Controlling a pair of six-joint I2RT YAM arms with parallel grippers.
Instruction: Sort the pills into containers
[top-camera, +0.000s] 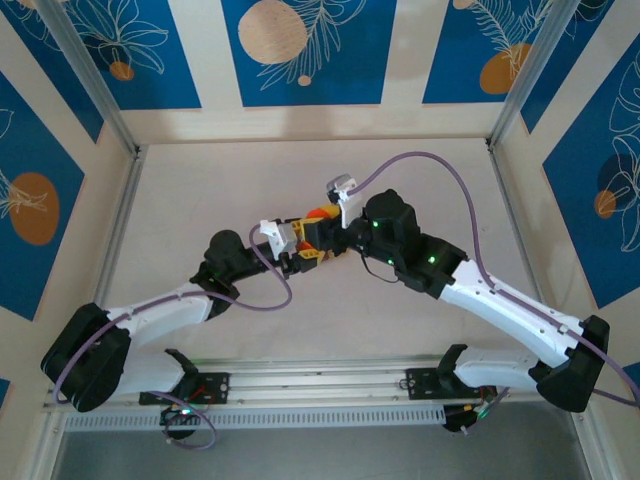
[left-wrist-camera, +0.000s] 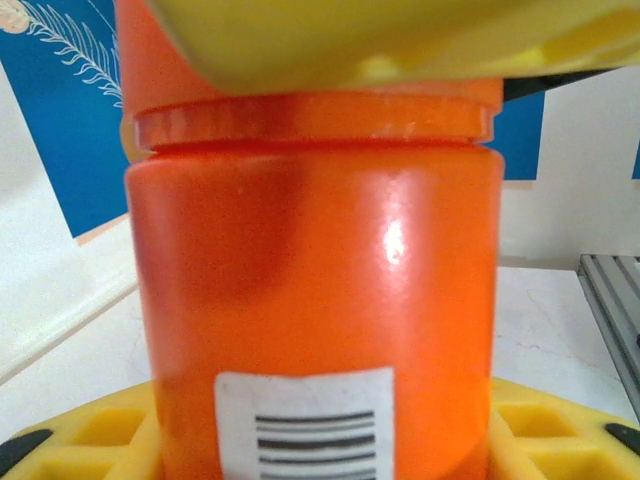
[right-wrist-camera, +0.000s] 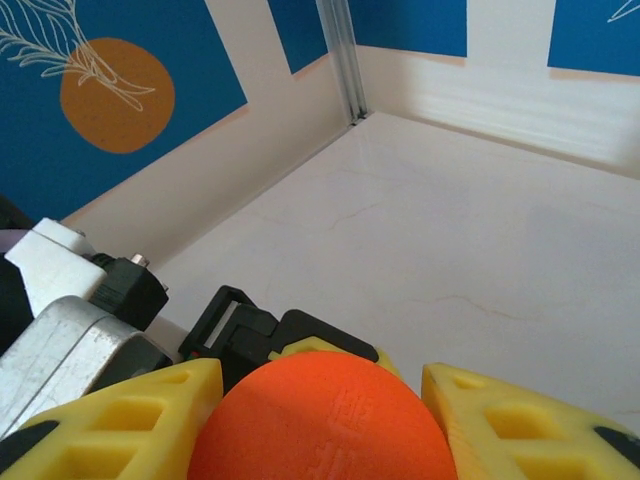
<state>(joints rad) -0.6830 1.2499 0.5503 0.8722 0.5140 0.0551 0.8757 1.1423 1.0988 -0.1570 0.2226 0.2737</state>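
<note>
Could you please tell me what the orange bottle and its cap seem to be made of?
The orange bottle: likely glossy moulded plastic; a bright highlight sits on its smooth wall. Its cap: probably plastic too, more matte, with faint raised marks moulded on top.

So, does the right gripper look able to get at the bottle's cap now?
Likely yes: the cap sits between the right gripper's yellow fingers, seemingly touching both, and nothing covers it. The left gripper holds the orange bottle by its body.
</note>
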